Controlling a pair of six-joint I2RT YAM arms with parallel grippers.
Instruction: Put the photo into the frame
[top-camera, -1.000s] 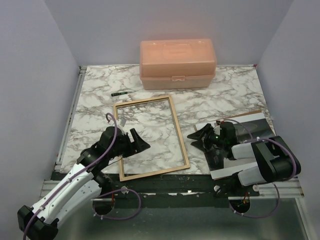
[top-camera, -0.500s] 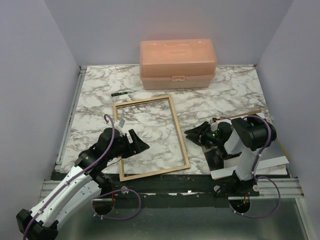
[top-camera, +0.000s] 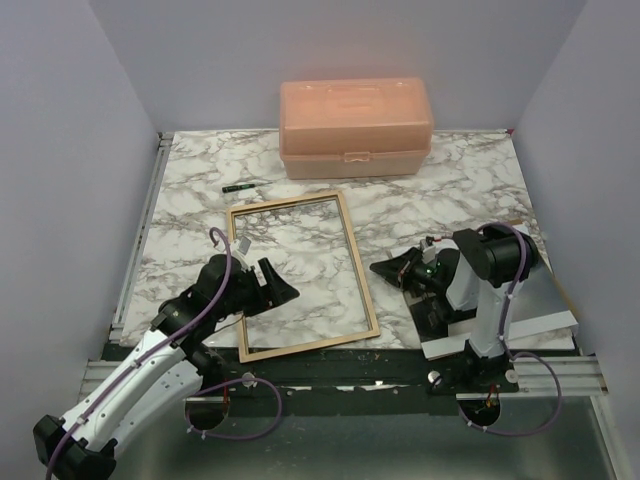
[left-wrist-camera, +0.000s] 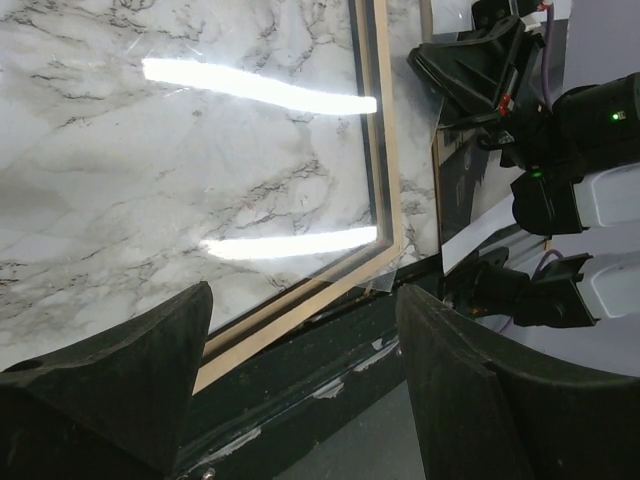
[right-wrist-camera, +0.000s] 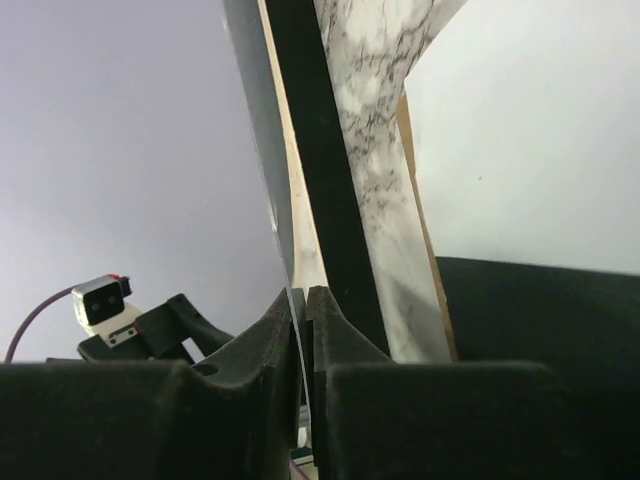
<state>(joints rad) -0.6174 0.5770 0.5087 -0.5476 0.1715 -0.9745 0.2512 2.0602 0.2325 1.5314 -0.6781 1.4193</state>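
The frame (top-camera: 357, 262) lies flat mid-table, light wood side up, with marble showing through its pane. My left gripper (top-camera: 278, 286) hovers open over its near left part; in the left wrist view its fingers (left-wrist-camera: 150, 350) bracket the frame's near corner (left-wrist-camera: 385, 240). My right gripper (top-camera: 388, 268) sits just right of the frame, shut on the right edge of a clear sheet. In the right wrist view the thin sheet (right-wrist-camera: 262, 150) runs edge-on between the closed fingertips (right-wrist-camera: 285, 315). The photo (left-wrist-camera: 462, 190) looks dark with a white border.
A peach plastic box (top-camera: 355, 128) stands at the back centre. A small dark marker (top-camera: 238, 187) lies behind the frame. A brown backing panel (top-camera: 512, 223) peeks out beyond the photo. The black table rail (top-camera: 340, 365) runs along the near edge.
My right gripper has closed on a clear sheet's right edge, and the right arm has folded upward. The photo still lies flat. The left arm has barely moved.
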